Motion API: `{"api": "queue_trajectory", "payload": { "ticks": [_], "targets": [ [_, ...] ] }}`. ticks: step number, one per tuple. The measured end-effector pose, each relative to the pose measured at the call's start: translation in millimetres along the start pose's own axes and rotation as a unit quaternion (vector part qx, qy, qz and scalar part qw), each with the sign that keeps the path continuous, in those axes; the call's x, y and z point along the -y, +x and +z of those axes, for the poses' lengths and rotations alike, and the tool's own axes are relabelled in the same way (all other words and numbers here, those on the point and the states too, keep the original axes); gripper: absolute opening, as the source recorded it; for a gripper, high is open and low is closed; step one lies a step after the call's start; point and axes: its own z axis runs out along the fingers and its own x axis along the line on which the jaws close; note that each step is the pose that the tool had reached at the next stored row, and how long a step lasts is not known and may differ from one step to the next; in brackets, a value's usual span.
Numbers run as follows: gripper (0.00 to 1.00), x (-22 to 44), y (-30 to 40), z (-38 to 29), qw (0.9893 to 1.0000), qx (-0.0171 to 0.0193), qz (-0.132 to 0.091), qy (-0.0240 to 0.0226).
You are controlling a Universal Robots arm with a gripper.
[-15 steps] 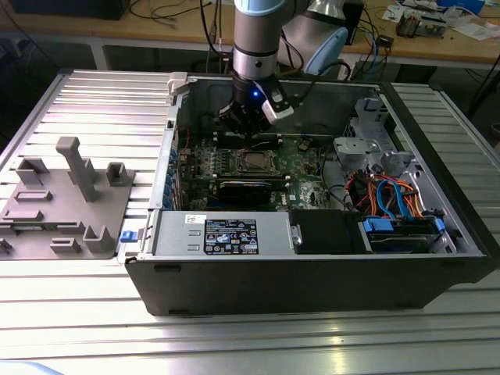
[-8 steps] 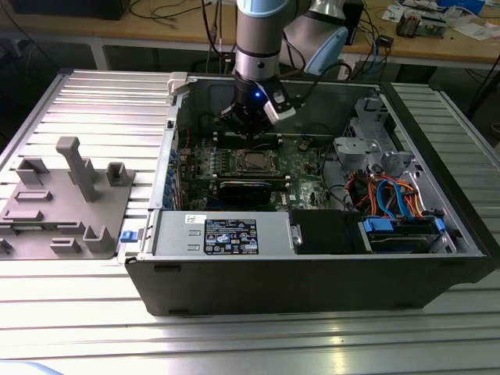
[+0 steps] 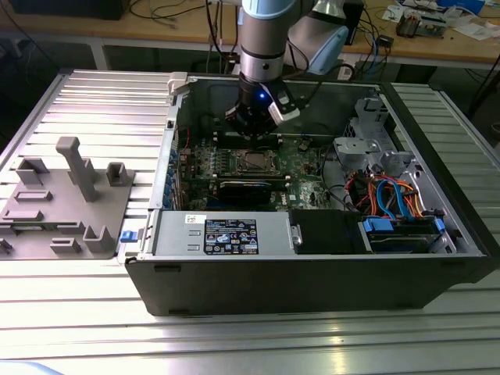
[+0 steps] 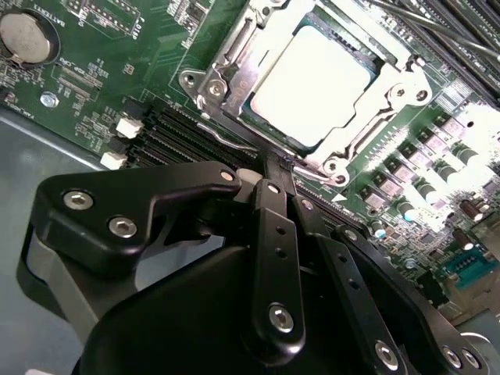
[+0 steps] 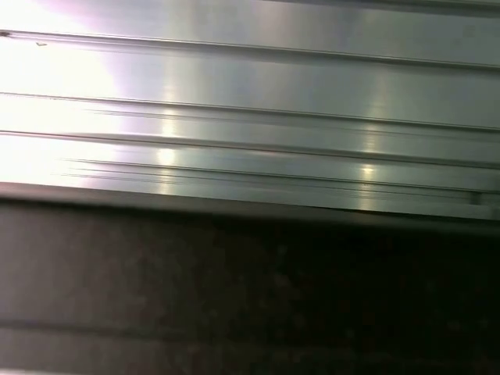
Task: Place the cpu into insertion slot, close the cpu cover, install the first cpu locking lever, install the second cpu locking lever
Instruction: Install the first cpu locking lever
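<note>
The cpu [image 4: 312,82] sits in the slot on the green board [image 4: 94,78], with the cover [image 4: 226,58] shut around it. The end effector [image 4: 266,183] is just beside the cover's edge, its fingers [image 4: 273,234] squeezed together, holding nothing.

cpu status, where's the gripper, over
Gripper shut, empty, poised beside the socket. Cpu seated, cpu cover down over it. Nothing in the way.
</note>
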Motion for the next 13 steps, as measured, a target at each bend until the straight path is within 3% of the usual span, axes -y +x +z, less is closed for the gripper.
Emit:
{"api": "queue_trajectory", "payload": {
  "ticks": [7,13],
  "targets": [
    [0.11,0.6,-7.9,2.2,1.0000,-0.0001,0.000,0.0000],
    [0.11,0.9,-10.5,3.6,1.0000,-0.0002,0.000,0.0002]
  ]
}}
